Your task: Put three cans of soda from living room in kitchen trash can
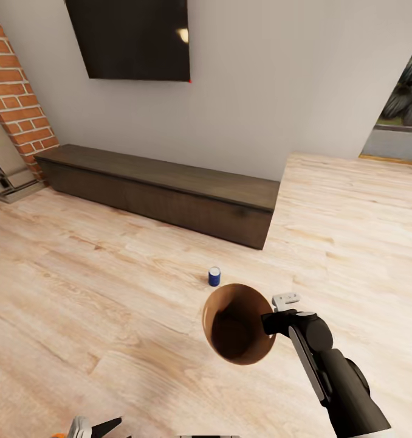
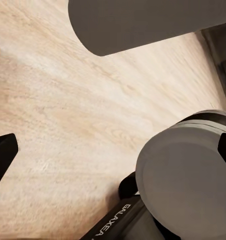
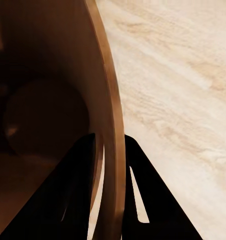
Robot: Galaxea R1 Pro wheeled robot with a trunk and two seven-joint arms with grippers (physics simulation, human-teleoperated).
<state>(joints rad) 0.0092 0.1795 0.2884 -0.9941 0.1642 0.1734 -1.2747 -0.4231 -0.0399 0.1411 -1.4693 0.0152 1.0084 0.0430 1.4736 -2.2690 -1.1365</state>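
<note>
Copper-brown and dark inside, the trash can (image 1: 237, 325) hangs off my right gripper (image 1: 270, 321), held above the light wood floor (image 1: 109, 292) with its open mouth tipped toward the head camera. In the right wrist view I see the two black fingers (image 3: 75, 195) pinching the bin's wall (image 3: 110, 125), one finger inside the rim and one outside, so that gripper is clamped on the rim at the can's right side. I cannot make out anything lying in the bin's dark bottom.

Just beyond the bin, a little to its left, a dark blue soda can (image 1: 214, 277) with a silvery top stands upright on the floor, apart from the bin and near the long low dark-wood cabinet (image 1: 163, 191). The cabinet runs along the grey wall on the far side, under the black television (image 1: 130, 38). Red brick (image 1: 17, 103) of the fireplace shows at the far left.

My left gripper (image 1: 95, 428) sits at the near edge of the head view, low and to the left; a bit of orange shows beside it at the frame edge, too small for me to identify. Two black fingertips show in the left wrist view, one at each side edge, over bare floor and beside grey parts of the robot. Those fingers are spread wide apart.
</note>
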